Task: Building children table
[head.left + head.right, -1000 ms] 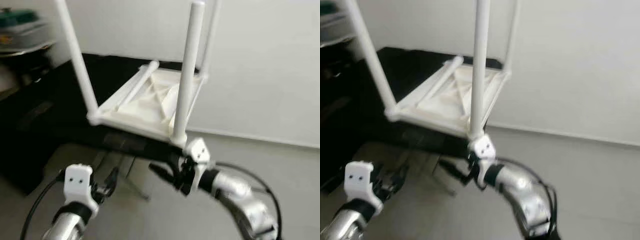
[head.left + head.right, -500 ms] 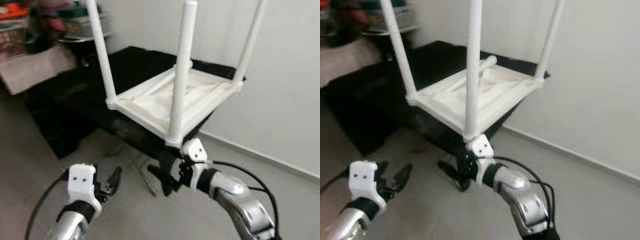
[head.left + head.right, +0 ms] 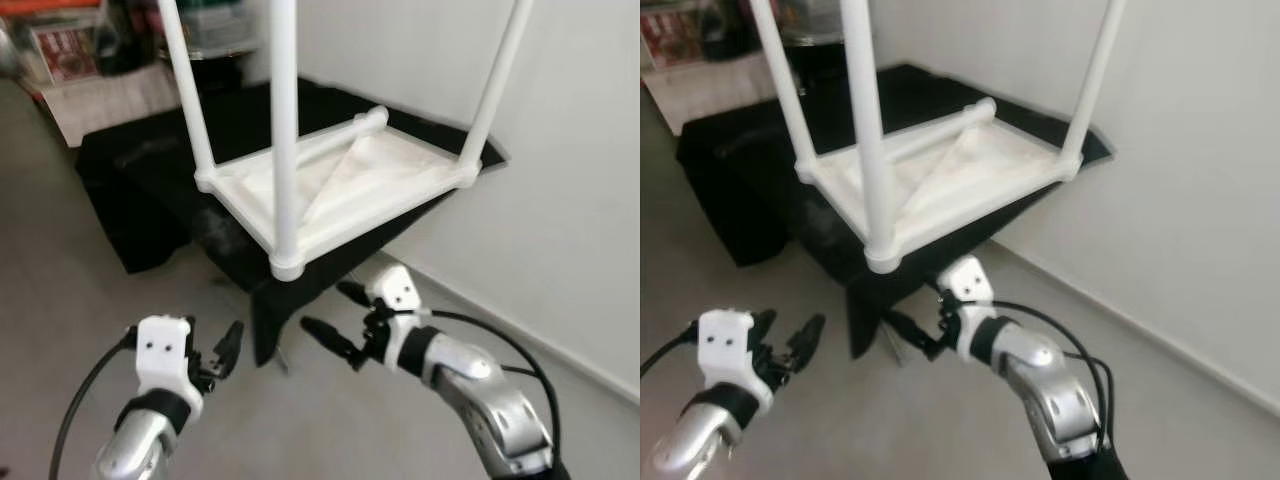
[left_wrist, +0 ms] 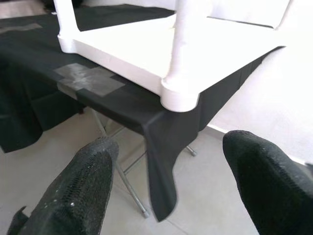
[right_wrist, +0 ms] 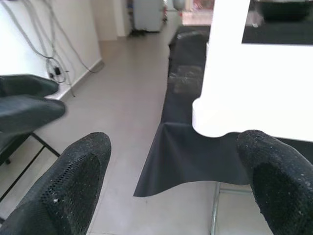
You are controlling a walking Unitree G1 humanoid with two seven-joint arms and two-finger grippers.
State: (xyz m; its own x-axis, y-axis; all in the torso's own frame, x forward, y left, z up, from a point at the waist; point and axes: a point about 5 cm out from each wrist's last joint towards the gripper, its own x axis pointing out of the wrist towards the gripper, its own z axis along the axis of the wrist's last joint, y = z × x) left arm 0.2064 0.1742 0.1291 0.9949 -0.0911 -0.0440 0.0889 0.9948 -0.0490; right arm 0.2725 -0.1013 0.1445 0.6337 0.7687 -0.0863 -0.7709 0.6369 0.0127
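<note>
The upturned children's table [image 3: 340,190] is seen above and ahead of both parted, empty jaws, its near upright leg [image 3: 284,130] closest to the right gripper [image 3: 335,318], the left gripper [image 3: 222,355] lower.

Two silver metal arms. Each ends in a white wrist block with two dark screw holes, a black collar and black cable. Left tool [image 3: 228,350] and right tool [image 3: 335,318]: long black textured fingers [image 4: 78,196].
</note>
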